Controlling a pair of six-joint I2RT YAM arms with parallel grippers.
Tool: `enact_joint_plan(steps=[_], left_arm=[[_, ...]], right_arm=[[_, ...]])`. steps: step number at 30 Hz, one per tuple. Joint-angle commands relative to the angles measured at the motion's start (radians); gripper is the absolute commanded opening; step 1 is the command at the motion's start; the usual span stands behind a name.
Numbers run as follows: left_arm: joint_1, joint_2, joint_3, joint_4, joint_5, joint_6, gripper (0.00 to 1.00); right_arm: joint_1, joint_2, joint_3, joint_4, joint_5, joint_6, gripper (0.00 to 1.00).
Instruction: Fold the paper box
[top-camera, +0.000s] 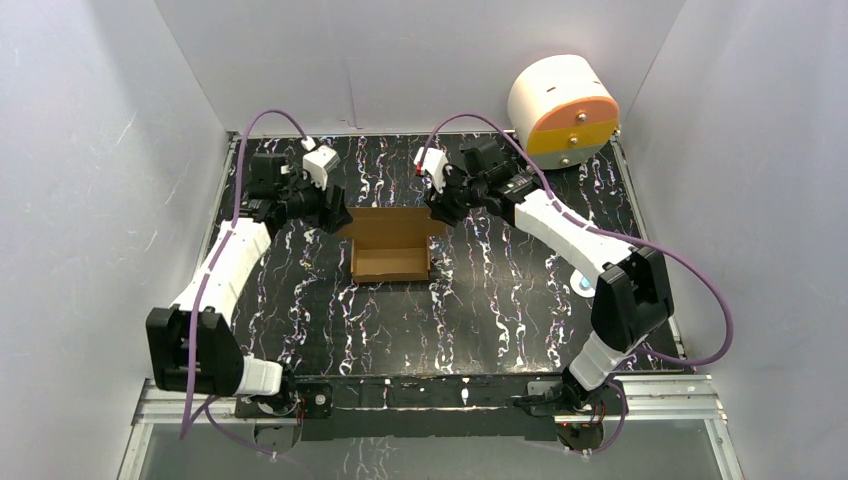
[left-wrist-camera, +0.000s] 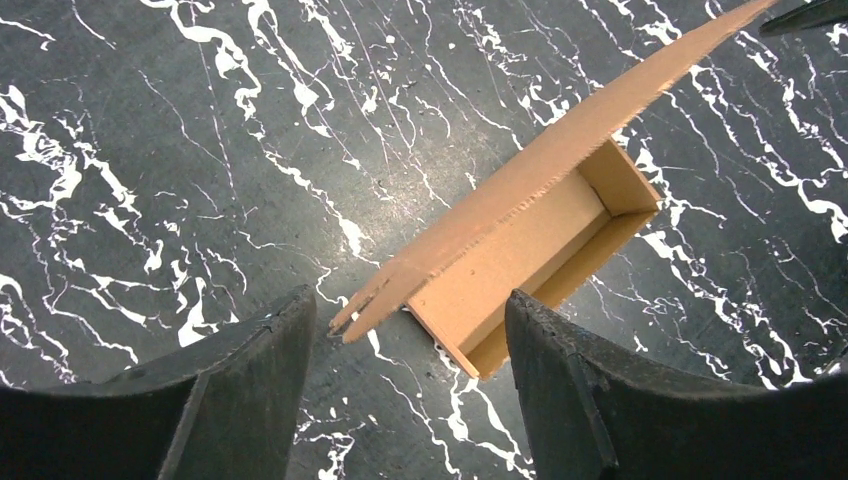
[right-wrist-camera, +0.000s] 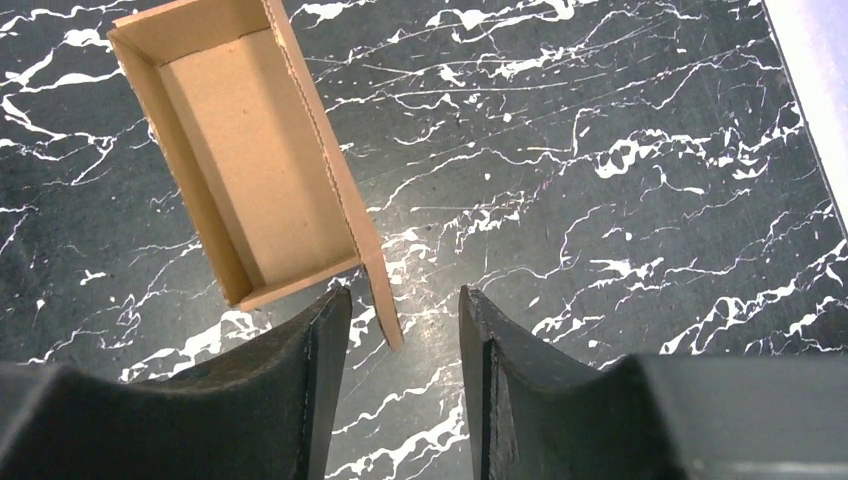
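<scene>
Now the paper box (top-camera: 390, 262) sits on the bench (top-camera: 500, 300), its raised flap (left-wrist-camera: 560, 155) ending inside the spread left claw (left-wrist-camera: 410, 305) and the spread right claw (right-wrist-camera: 405, 300) (neither pinches); uneven closing of the 2 could buckle it or skew the box.

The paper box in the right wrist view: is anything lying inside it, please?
No, the paper box shows only bare brown cardboard floor between its walls.

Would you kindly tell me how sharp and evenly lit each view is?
Top external: soft even light, paper box sharp. Left wrist: box crisp, left claw dark with little detail. Right wrist: box crisp, right claw dark, faint sheen on the table.
</scene>
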Motion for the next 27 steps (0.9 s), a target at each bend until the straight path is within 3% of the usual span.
enact_joint_plan(steps=[1, 10, 17, 22, 27], left_arm=[[0.007, 0.052, 0.067, -0.047, 0.050, 0.079, 0.64], [0.007, 0.088, 0.086, -0.078, 0.082, 0.103, 0.49], [0.007, 0.085, 0.082, -0.085, 0.074, 0.092, 0.15], [0.007, 0.049, 0.059, -0.073, 0.019, 0.025, 0.12], [-0.001, 0.023, 0.039, -0.058, -0.100, -0.177, 0.11]], right_arm=[[-0.001, 0.022, -0.003, 0.094, -0.028, -0.003, 0.48], [-0.004, 0.036, 0.001, 0.088, -0.059, -0.007, 0.22], [-0.005, 0.049, 0.019, 0.054, -0.070, -0.005, 0.12], [-0.002, 0.050, 0.043, 0.025, 0.001, 0.103, 0.07], [0.035, 0.059, 0.063, 0.012, 0.183, 0.321, 0.01]])
